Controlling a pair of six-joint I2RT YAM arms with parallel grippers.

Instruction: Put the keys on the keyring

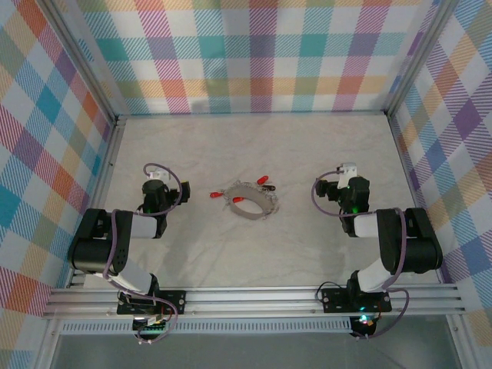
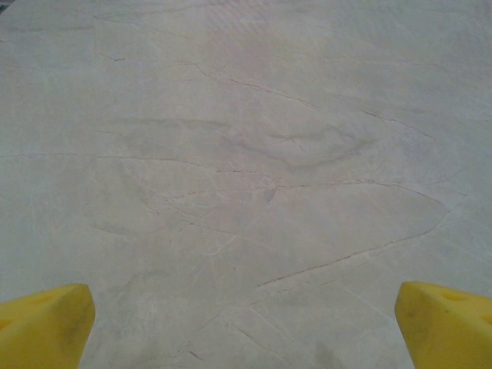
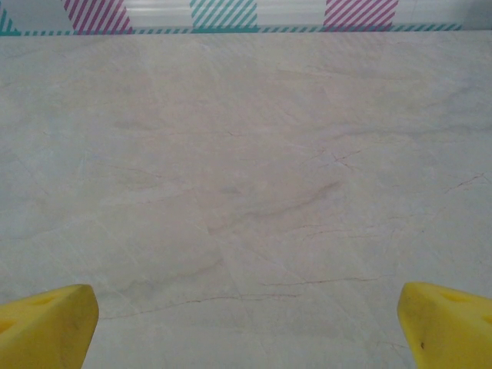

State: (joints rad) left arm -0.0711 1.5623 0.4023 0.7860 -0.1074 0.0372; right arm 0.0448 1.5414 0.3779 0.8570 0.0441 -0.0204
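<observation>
Presently my left gripper (image 2: 246, 332) and right gripper (image 3: 246, 332) hang wide open, empty, either side of the keyring (image 1: 247, 203). It lies at the middle of the table (image 1: 323, 146), red keys (image 1: 265, 183) about it. I'd pinch one key's head, steadying the loop.

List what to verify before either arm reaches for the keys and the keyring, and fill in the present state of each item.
1. Left gripper open and holding nothing: ok.
2. Right gripper open and holding nothing: ok.
3. Keyring located: ok, lying on the table between the two arms.
4. Red keys located: ok, three lie at the loop. Keys of other colours: one, black.
5. Any key already threaded on: cannot tell, too small in the top view.
6. Grippers apart from the loop: ok, one stands off on each side, with bare tabletop ahead of its fingers.
</observation>
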